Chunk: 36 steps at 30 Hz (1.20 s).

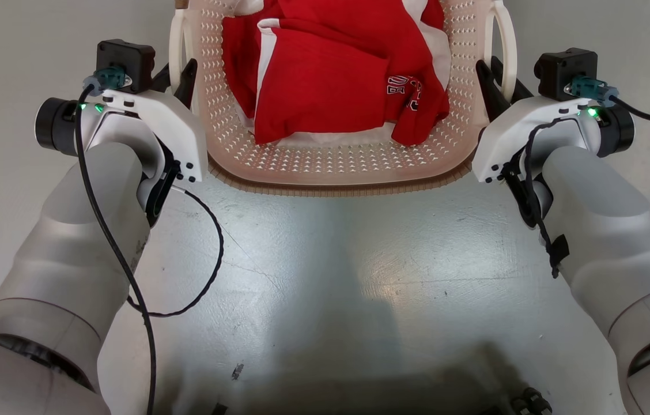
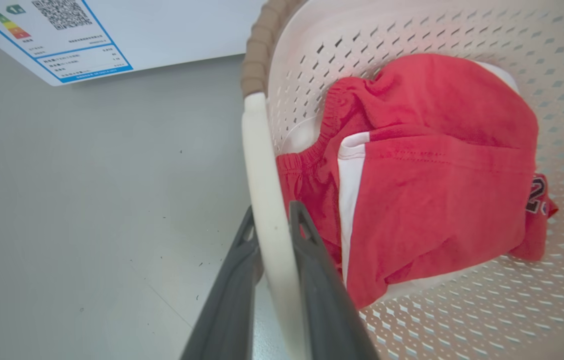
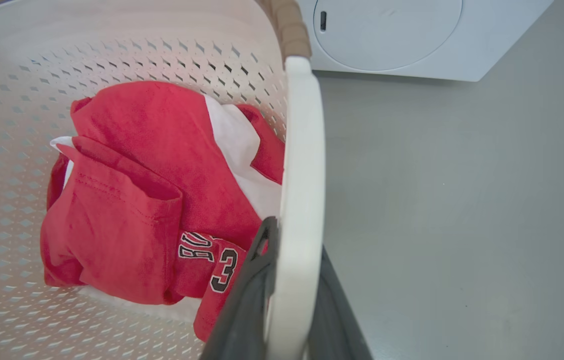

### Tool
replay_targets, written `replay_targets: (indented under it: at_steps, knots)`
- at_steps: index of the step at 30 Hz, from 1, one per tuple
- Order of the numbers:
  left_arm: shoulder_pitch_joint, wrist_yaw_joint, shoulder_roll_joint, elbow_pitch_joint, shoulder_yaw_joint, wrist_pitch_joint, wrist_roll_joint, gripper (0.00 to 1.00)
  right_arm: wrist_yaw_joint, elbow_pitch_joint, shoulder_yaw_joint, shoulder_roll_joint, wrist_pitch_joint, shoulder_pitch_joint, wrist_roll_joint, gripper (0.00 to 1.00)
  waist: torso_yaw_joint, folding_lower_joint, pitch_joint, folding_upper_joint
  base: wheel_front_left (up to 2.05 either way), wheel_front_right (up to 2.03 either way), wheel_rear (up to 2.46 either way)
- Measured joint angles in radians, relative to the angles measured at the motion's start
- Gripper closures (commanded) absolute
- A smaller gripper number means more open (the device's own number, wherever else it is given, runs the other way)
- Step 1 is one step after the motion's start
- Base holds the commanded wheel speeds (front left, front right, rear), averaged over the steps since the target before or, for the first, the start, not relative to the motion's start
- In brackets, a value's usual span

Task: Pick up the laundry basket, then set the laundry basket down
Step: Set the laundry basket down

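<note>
- Grey, scuffed floor (image 1: pixel 325 259) spreads under both arms, with small dark specks on it and a pale glare patch in the middle of the head view.
- At the top centre of that view sits the laundry basket (image 1: pixel 336 184), cream and perforated with a brown woven-look rim, squarely between the two arms. Whether its base touches the floor cannot be told.
- Red clothes (image 1: pixel 325 75) with white panels are heaped inside the basket; dark lettering and a numeral show on one fold (image 3: pixel 212 260), and a white piece (image 3: pixel 232 140) lies under the red.
- The left gripper (image 1: pixel 178 80) is clenched on the basket's left loop handle (image 2: pixel 262 175): in the left wrist view the white loop runs up between the two dark fingers (image 2: pixel 312 260), one finger outside and one inside the basket.
- The right gripper (image 1: pixel 495 78) grasps the right loop handle (image 3: pixel 302 150) in the same way, one finger tip (image 3: pixel 264 235) against the clothes side, the other mostly hidden behind the loop.
- Beyond the basket stands a white washing machine (image 3: pixel 412 35) with a round door; an energy label (image 2: pixel 57 40) with a QR code is stuck on its face.
- A black cable (image 1: pixel 210 271) hangs in a loop from the left wrist over the floor.
</note>
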State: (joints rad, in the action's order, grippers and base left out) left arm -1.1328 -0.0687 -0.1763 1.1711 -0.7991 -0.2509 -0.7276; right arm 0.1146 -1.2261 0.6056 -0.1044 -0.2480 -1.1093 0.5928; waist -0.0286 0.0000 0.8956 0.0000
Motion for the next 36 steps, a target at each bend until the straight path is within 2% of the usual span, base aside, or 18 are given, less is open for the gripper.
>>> replay_targets:
  at_steps: [18,19,20,21,22,36]
  knots:
    - [-0.007,-0.012,0.012,0.058,0.007,-0.001,0.021,1.00,0.000,-0.002,-0.115,0.030,0.000,0.026,-0.105,1.00,-0.007,0.0000,0.013,0.0000,0.00,0.00,0.00]
    - [-0.007,-0.012,0.014,0.060,0.007,-0.002,0.024,1.00,0.001,-0.006,-0.122,0.031,0.000,0.026,-0.109,0.68,-0.007,0.0000,0.014,0.0000,0.00,0.00,0.00]
    - [-0.007,-0.012,0.015,0.064,0.007,-0.002,0.025,0.87,0.001,-0.008,-0.129,0.033,0.000,0.026,-0.111,0.08,-0.007,0.0000,0.014,0.0000,0.00,0.00,0.00]
    - [-0.009,-0.012,0.016,0.067,0.010,-0.004,0.025,0.59,0.003,-0.009,-0.138,0.034,0.000,0.026,-0.119,0.00,-0.007,0.0000,0.016,0.0000,0.00,0.00,0.00]
    - [-0.012,-0.011,0.017,0.070,0.012,-0.005,0.025,0.00,0.010,-0.010,-0.151,0.033,0.000,0.026,-0.132,0.00,-0.008,0.0000,0.017,0.0000,0.00,0.00,0.00]
    - [-0.030,0.001,0.018,0.097,0.023,-0.006,0.023,0.00,0.010,0.057,-0.311,0.034,0.000,0.085,-0.287,0.00,-0.012,0.0000,-0.013,0.0000,0.00,0.00,0.00]
